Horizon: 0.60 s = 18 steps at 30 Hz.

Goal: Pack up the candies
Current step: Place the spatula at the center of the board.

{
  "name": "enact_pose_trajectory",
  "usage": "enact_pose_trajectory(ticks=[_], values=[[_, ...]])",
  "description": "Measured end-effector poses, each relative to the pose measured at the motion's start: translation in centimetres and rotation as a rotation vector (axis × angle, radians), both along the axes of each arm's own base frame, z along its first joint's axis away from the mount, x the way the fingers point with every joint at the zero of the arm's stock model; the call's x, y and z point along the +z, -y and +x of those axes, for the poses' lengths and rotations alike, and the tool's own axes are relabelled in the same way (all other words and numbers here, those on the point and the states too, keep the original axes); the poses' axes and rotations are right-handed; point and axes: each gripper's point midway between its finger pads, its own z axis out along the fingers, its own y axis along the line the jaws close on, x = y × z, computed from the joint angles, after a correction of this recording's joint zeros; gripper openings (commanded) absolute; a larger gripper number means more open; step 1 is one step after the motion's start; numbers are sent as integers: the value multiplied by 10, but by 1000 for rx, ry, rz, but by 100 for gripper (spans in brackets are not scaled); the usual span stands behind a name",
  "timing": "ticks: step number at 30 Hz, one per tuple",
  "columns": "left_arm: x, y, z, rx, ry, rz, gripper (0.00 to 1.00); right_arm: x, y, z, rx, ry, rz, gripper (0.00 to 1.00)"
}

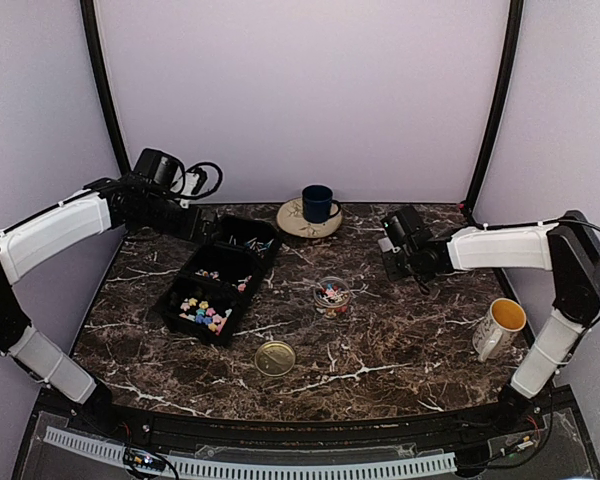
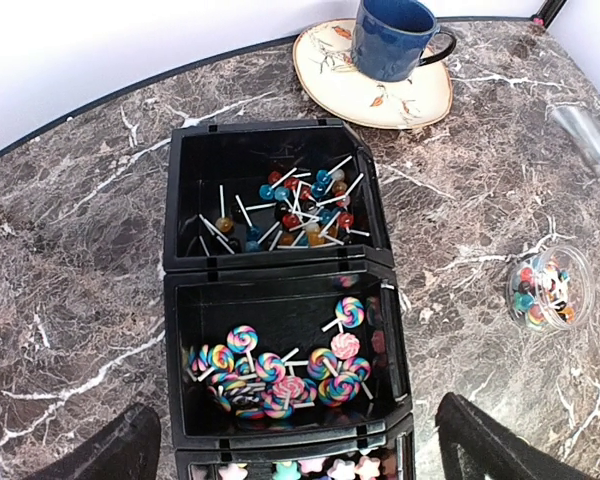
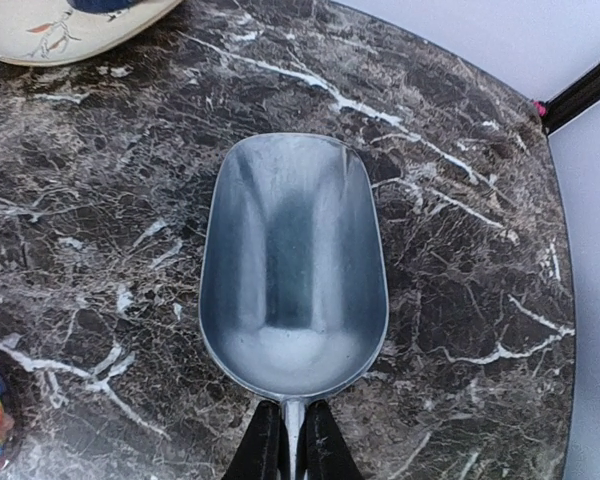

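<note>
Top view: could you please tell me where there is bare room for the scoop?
Bare marble lies between the clear jar and the white mug, and along the near edge right of the gold lid. Around the black tray, jar and lid it is crowded.

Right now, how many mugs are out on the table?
2. A blue mug stands on the plate at the far edge, near the middle. A white mug with a yellow inside stands alone on the right side. Nothing seems to hide another.

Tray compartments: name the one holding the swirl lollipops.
The middle compartment: its swirl lollipops are flat rainbow discs. The far compartment holds small ball lollipops, the near compartment pastel stars.
</note>
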Motion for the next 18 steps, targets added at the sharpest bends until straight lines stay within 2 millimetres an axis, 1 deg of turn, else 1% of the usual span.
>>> enact_pose_trajectory(ticks=[1,3,6,10,14,18], values=[[1,0,-2,-3,3,-4,99,-8,2,3,-10,-8,5,1],[-3,-1,-6,-6,-6,-1,99,-22,7,9,-28,-19,18,1],[-24,-2,-14,-11,-51,20,99,-36,6,18,-41,-30,61,1],[-50,-6,-21,-9,-101,46,99,-47,5,29,-54,-25,108,2],[-57,-7,-22,-14,-107,55,99,-60,6,35,-68,-32,124,4],[-62,-6,-21,-20,-109,62,99,-60,4,45,-71,-13,147,6]])
